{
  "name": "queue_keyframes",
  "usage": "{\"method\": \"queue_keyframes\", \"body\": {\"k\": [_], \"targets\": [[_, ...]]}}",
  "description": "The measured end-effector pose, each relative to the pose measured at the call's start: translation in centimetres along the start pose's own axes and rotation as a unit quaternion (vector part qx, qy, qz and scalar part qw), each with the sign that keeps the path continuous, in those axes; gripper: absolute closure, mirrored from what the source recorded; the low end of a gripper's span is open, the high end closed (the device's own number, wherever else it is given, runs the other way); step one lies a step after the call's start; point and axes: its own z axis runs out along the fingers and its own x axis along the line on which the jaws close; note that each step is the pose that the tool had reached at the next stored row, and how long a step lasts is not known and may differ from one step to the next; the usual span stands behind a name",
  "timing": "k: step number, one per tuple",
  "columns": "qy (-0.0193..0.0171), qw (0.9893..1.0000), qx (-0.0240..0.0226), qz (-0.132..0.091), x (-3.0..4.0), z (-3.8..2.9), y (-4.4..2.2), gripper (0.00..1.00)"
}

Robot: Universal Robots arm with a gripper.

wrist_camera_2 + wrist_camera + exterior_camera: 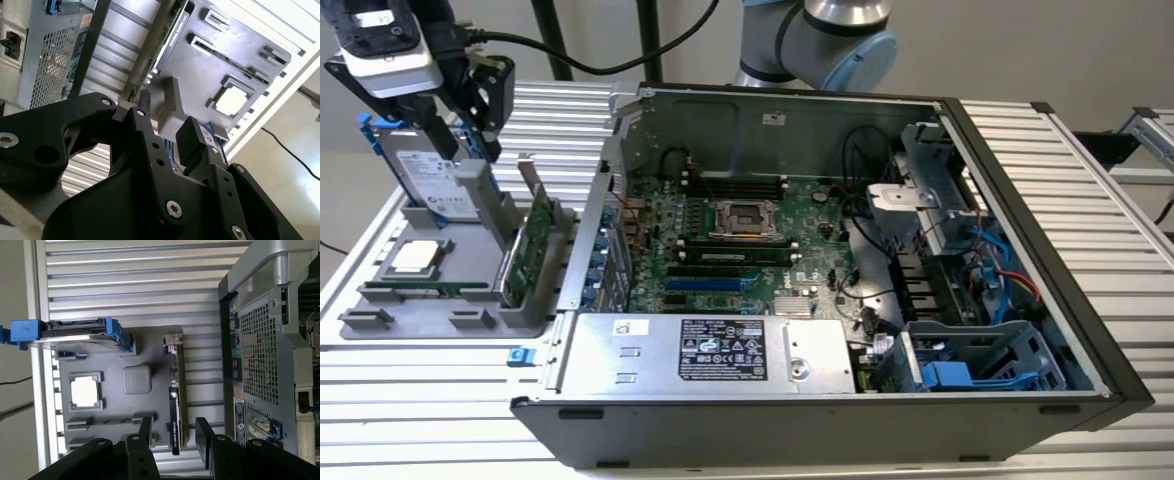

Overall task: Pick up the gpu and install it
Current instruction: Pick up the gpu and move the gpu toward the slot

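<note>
The work stands at the pick-up, in its approach stage: nothing is gripped and the gpu point(534, 238) has not left its holder. It stands on its long edge in a slot along the edge of the grey parts tray point(454, 300) that lies nearest the open computer case point(1047, 215), with its silver bracket upward at the tray's far corner. The tray rests on the slatted surface point(427, 400), toward that surface's edge at the exterior view's left. It also carries a hard drive point(434, 180) in a blue frame, propped upright along the far edge, at right angles to the card, and a processor chip point(416, 257) lying flat.

The claw point(467, 140) hangs above the tray, well clear of the parts. In the first wrist view, the claw point(174, 424) is spread wide and released, and its two black fingers point(202, 432) fall either side of the line of the card point(176, 390), which is seen edge-on. No pad touches anything.

As I judge it, a grasp calls for a straight descent that keeps the fingers astride the thin top edge and away from the bracket. They should close on the board and cooler faces without knocking the card askew in its slot. The motherboard point(720, 255) in the case lies exposed.
</note>
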Motion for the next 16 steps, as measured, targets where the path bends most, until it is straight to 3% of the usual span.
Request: {"method": "queue_keyframes", "body": {"k": [16], "targets": [[0.0000,1.0000,0.0000,0.000,0.01,0.55,-0.03,0.00]]}}
